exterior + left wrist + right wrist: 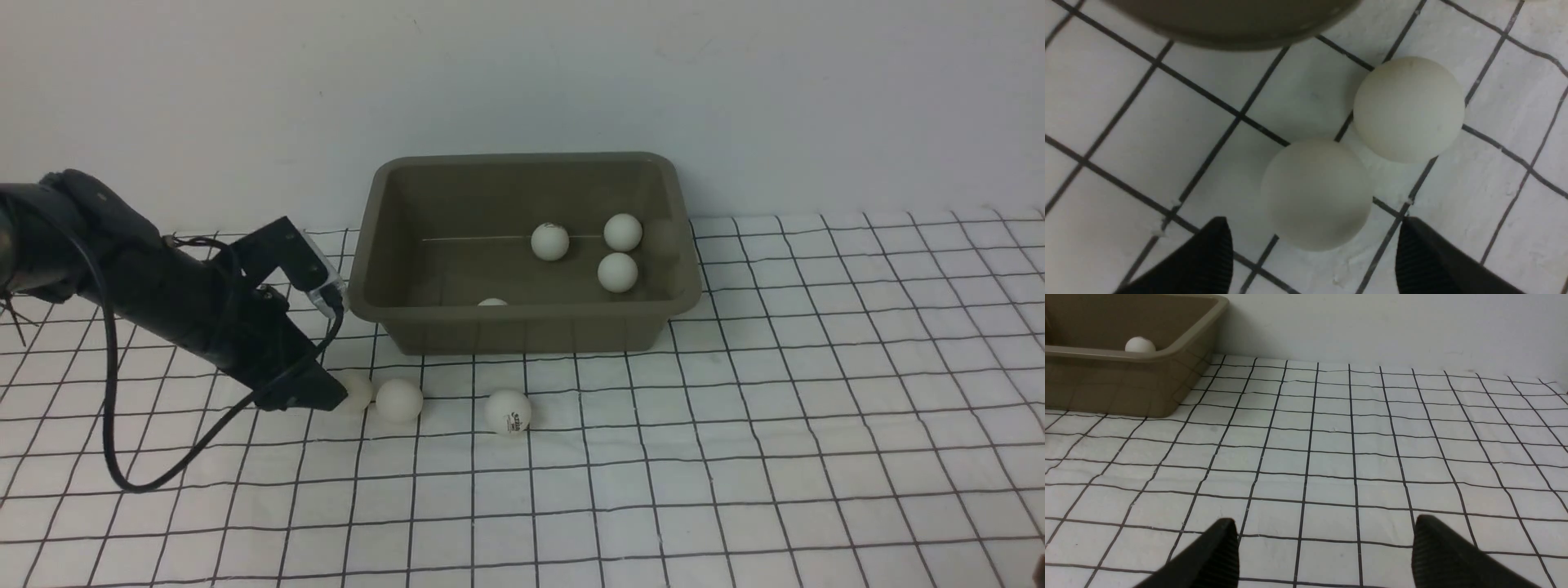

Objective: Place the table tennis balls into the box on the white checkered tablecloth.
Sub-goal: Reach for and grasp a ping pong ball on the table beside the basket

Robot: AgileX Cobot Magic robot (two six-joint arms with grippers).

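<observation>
The olive-grey box (pixel 371 245) stands on the white checkered tablecloth (pixel 735 457) and holds several table tennis balls, one (pixel 549 242) near its middle. Three balls lie in front of it: one with a logo (pixel 508 412), a plain one (pixel 399 400), and one (pixel 357 390) half hidden by my left gripper (pixel 326 396). In the left wrist view the left gripper (pixel 1312 224) is open, its fingers straddling the near ball (pixel 1316 192) with gaps on both sides; a second ball (pixel 1408 108) lies close to it. The right gripper (pixel 1323 524) is open over bare cloth, holding nothing.
A plain wall rises right behind the box. The left arm's black cable (pixel 114 441) loops down onto the cloth at the left. The box's corner (pixel 1167 375) lies ahead of the right gripper, with one ball (pixel 1139 344) showing over its rim.
</observation>
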